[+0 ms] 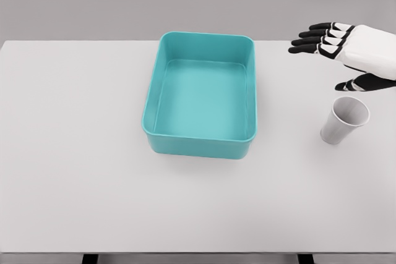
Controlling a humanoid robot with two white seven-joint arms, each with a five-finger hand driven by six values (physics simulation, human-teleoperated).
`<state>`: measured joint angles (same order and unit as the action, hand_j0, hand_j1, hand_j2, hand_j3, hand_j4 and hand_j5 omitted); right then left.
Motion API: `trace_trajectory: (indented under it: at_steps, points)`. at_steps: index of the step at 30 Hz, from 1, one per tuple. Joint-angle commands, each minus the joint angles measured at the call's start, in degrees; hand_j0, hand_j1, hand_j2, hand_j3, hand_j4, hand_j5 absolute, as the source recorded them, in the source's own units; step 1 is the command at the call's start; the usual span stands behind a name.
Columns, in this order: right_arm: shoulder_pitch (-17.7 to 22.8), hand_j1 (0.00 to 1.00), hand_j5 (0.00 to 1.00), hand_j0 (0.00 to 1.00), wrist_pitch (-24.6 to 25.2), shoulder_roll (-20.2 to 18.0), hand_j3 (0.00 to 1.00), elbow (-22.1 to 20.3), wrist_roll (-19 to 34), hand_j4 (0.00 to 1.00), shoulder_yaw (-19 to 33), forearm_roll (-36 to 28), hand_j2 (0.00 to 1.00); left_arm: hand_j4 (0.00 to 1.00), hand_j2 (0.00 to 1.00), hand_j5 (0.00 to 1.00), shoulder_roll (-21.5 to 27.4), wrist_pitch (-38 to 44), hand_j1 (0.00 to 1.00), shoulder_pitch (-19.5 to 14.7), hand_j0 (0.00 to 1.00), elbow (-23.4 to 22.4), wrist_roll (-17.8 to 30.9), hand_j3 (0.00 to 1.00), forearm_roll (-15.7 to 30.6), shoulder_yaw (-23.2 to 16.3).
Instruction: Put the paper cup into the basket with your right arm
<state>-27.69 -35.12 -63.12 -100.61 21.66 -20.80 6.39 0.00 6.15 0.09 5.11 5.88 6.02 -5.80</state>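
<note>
- The table (74,183) is a plain white top filling most of the frame, with a grey wall behind it along the upper edge.
- The basket (201,145) is a teal rectangular tub with rounded corners, standing a little left of the frame's middle, its long side running toward the back of the table.
- Its inside shows only its own flat teal floor.
- The cup (344,120) is white paper and stands at the right of the frame, at mid height, well apart from the basket.
- It stands on the table with its open mouth up and appears to lean toward the upper right, so the inside of the rim shows.
- The right hand (346,51) comes in from the right edge in the upper right of the frame, with a white back and black fingers.
- Its four fingers (309,38) are stretched out side by side, pointing left toward the basket's far corner.
- The thumb (352,85) points left below the palm, just above the cup's rim in the picture; whether it touches the rim cannot be told.
- The hand is spread and grasps nothing; the cup sits free below it.
- Two dark table legs (90,258) show at the bottom edge, one at lower left and one at lower right.
</note>
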Motion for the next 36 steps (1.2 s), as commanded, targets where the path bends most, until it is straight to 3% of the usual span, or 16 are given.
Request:
trace_trajectory:
  at_steps: [1, 3, 4, 6, 7, 9, 13, 17, 21, 27, 29, 36]
  points:
    - [0.0, 1.0, 1.0, 1.0, 0.12, 0.1, 1.0, -0.02, 0.22, 1.0, 0.15, -0.32, 1.0, 1.0, 1.0, 1.0, 0.0, 0.01, 1.0, 0.0, 1.0, -0.09, 0.01, 1.0, -0.04, -0.01]
    - [0.88, 1.0, 1.0, 1.0, 0.12, 1.94, 1.0, -0.02, 0.22, 1.0, 3.04, 0.03, 1.0, 1.0, 1.0, 1.0, 0.0, 0.01, 1.0, 0.0, 1.0, -0.01, 0.01, 1.0, 0.05, -0.01]
    - [1.58, 1.0, 1.0, 1.0, 0.12, 5.1, 1.0, -0.02, 0.22, 1.0, 5.94, -0.06, 1.0, 1.0, 1.0, 1.0, 0.0, 0.01, 1.0, 0.0, 1.0, -0.01, 0.01, 1.0, 0.05, -0.01]
    - [6.59, 1.0, 1.0, 1.0, 0.12, 9.15, 1.0, -0.02, 0.48, 1.0, 13.23, -0.41, 1.0, 1.0, 1.0, 1.0, 0.0, 0.01, 1.0, 0.0, 1.0, -0.01, 0.01, 1.0, 0.05, -0.01]
    - [9.22, 1.0, 1.0, 1.0, 0.12, 9.15, 1.0, 0.07, 0.48, 1.0, 17.19, -1.37, 1.0, 1.0, 1.0, 1.0, 0.0, 0.01, 1.0, 0.0, 1.0, -0.01, 0.01, 1.0, -0.04, -0.01]
    - [14.85, 1.0, 1.0, 1.0, 0.12, 6.09, 1.0, 0.16, 1.27, 1.0, 18.69, -11.47, 1.0, 1.0, 1.0, 1.0, 0.0, 0.0, 1.0, 0.0, 1.0, -0.01, 0.01, 1.0, 0.05, -0.01]
    - [19.86, 1.0, 1.0, 1.0, 0.12, -1.39, 1.0, 0.16, 1.89, 1.0, 18.61, -26.85, 1.0, 1.0, 1.0, 1.0, 0.0, 0.01, 1.0, 0.0, 1.0, -0.01, 0.01, 1.0, -0.04, -0.01]
    - [25.66, 1.0, 1.0, 1.0, 0.12, -1.31, 1.0, 0.68, 6.37, 1.0, 18.52, -32.75, 1.0, 1.0, 1.0, 1.0, 0.0, 0.01, 1.0, 0.0, 1.0, -0.01, 0.01, 1.0, -0.04, -0.01]
    - [31.81, 1.0, 1.0, 1.0, 0.12, -1.48, 1.0, 4.2, 6.37, 1.0, 18.69, -38.37, 1.0, 1.0, 1.0, 1.0, 0.0, 0.01, 1.0, 0.0, 1.0, -0.01, 0.01, 1.0, 0.05, -0.01]
    - [36.91, 1.0, 1.0, 1.0, 0.12, -0.6, 1.0, 10.17, 8.3, 1.0, 18.61, -45.32, 1.0, 1.0, 1.0, 1.0, 0.0, 0.01, 1.0, 0.0, 1.0, -0.01, 0.01, 1.0, 0.05, -0.01]
    - [37.0, 1.0, 1.0, 1.0, 0.12, 3.34, 1.0, 10.44, 10.59, 1.0, 18.78, -45.41, 1.0, 1.0, 1.0, 1.0, 0.0, 0.01, 1.0, 0.0, 1.0, -0.01, 0.01, 1.0, -0.04, -0.01]
    - [37.0, 1.0, 1.0, 1.0, 0.12, 9.85, 1.0, 12.19, 12.17, 1.0, 23.79, -45.41, 1.0, 1.0, 1.0, 1.0, 0.0, 0.01, 1.0, 0.0, 1.0, -0.01, 0.01, 1.0, -0.04, -0.01]
